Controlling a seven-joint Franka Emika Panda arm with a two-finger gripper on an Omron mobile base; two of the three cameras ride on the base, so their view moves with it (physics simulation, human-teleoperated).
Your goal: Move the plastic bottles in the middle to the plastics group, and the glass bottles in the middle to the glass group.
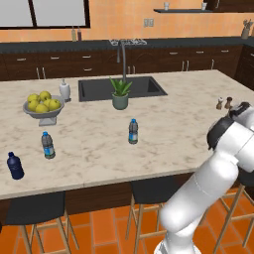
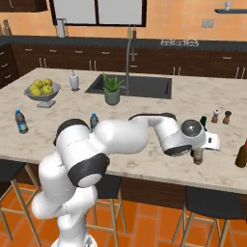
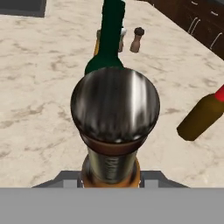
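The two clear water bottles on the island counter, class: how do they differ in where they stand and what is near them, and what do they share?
The middle water bottle stands alone mid-counter, in front of the potted plant; the left water bottle stands near the counter's left end, by the dark blue bottle and the fruit bowl. The middle one is closer to the sink. Both stand upright, clear, with a blue cap and blue label band, and look alike in size.

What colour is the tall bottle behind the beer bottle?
Dark green wine bottle, clearest in the hand view.
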